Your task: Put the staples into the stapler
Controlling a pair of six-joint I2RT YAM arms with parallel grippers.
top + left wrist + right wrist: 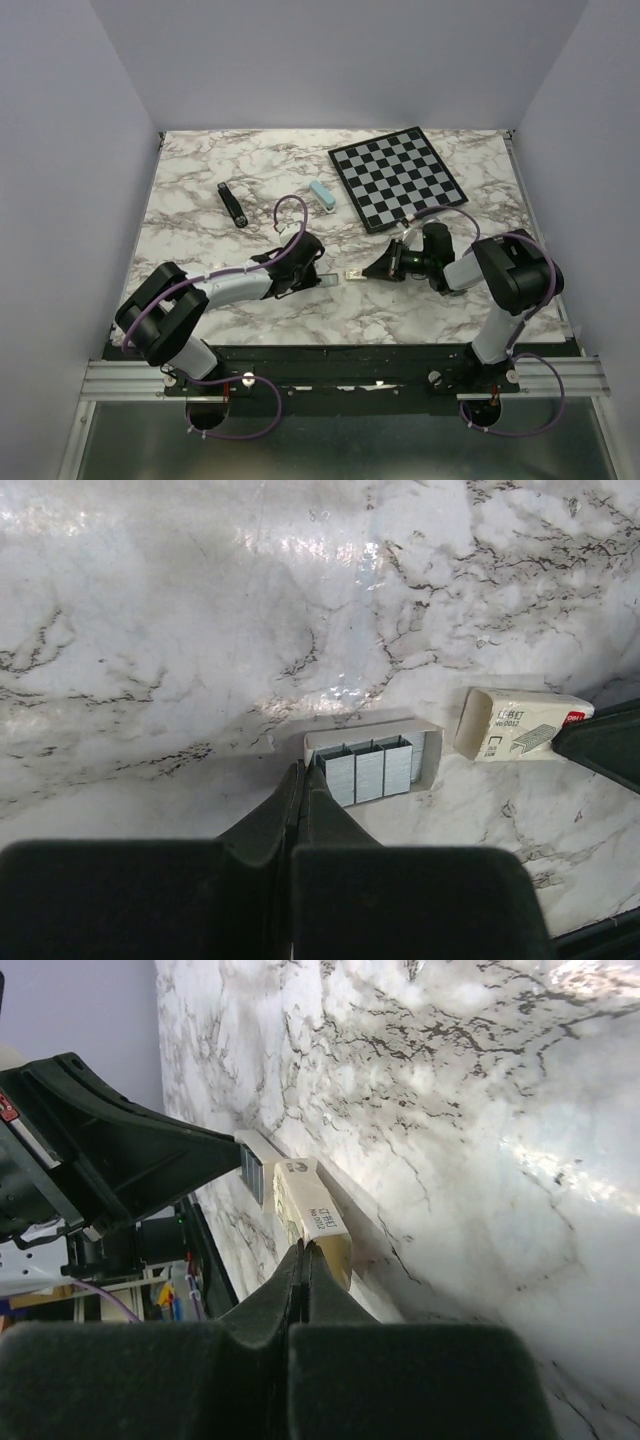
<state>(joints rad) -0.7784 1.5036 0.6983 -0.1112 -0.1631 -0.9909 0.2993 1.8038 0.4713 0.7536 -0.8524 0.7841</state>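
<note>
While the left tool (303, 773) and right tool (305, 1250) are held clenched beside the tray (365, 728), the staples (370, 775) are best pinched squarely, once jaws are reopened.

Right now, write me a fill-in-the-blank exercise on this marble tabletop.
The silver-grey metal staples sit in an open white tray at the ____ gripper's tips.
In the top view, the slim black stapler lies ____ of the black-and-white checkerboard.
The left gripper and right gripper are both ____.
Missing: left; left; shut.

left gripper (303, 772): jaws closed; arm stretched inward | right gripper (305, 1248): jaws closed; arm folded inward
</note>
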